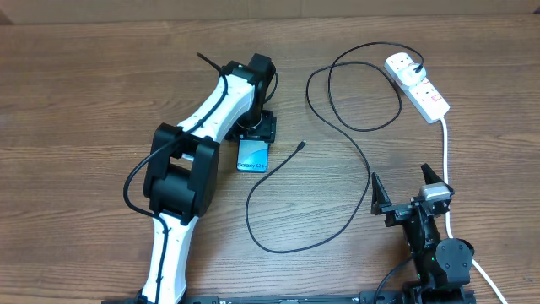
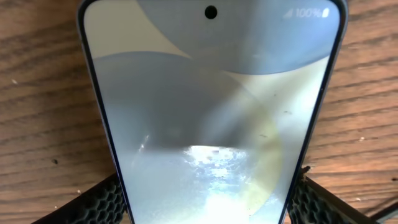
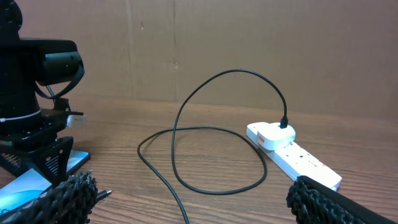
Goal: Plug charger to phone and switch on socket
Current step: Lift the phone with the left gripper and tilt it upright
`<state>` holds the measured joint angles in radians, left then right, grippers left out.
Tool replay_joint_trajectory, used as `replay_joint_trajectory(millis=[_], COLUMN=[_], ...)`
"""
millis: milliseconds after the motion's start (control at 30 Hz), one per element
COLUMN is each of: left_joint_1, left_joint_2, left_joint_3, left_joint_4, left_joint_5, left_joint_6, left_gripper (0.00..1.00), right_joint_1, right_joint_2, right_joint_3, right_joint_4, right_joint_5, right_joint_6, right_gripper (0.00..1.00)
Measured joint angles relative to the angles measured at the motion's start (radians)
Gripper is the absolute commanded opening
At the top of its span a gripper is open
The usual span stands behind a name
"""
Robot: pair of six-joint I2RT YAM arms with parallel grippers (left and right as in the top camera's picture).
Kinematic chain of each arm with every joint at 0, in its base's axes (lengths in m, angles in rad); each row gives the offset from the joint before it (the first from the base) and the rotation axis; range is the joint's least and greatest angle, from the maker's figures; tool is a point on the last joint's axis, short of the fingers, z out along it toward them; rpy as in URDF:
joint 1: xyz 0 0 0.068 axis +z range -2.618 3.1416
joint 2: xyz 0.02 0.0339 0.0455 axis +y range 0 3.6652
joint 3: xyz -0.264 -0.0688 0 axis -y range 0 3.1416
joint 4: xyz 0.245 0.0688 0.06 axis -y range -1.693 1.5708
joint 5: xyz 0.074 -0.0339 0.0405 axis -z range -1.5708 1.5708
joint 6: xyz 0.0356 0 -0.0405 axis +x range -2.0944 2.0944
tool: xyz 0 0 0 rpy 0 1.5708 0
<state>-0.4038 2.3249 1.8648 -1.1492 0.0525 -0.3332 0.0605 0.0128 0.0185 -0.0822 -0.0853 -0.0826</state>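
The phone (image 1: 252, 157) lies flat on the wooden table, its pale blue screen up, and fills the left wrist view (image 2: 211, 112). My left gripper (image 1: 253, 135) (image 2: 208, 186) is down over it, a pad pressed against each long edge. The charger is a thin black cable (image 3: 239, 71) looping across the table. Its connector tip (image 1: 301, 145) (image 3: 102, 194) lies loose just right of the phone. Its plug (image 1: 419, 67) sits in the white socket (image 1: 419, 87) (image 3: 298, 158) at the far right. My right gripper (image 1: 405, 190) (image 3: 193, 196) stands open and empty near the front edge.
The socket's thick white lead (image 1: 445, 160) runs down the right side past the right arm. Loops of black cable cover the middle of the table. A brown cardboard wall (image 3: 249, 37) closes off the back.
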Motion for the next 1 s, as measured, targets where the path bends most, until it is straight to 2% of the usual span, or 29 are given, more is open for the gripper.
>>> replay_joint_trajectory(millis=[400, 1000], left_joint_1=[0.003, 0.16], left_joint_2=[0.003, 0.003], left_joint_3=[0.059, 0.06], left_joint_4=[-0.066, -0.127], left_joint_5=[0.054, 0.591], left_joint_6=[-0.001, -0.004], left_gripper=[0.74, 0.69], right_joint_1=[0.0, 0.0], right_joint_2=[0.0, 0.0], right_joint_3=[0.0, 0.0], right_joint_4=[-0.001, -0.001], right_joint_5=[0.0, 0.0], right_joint_6=[0.0, 0.0], right_gripper=[1.0, 1.0])
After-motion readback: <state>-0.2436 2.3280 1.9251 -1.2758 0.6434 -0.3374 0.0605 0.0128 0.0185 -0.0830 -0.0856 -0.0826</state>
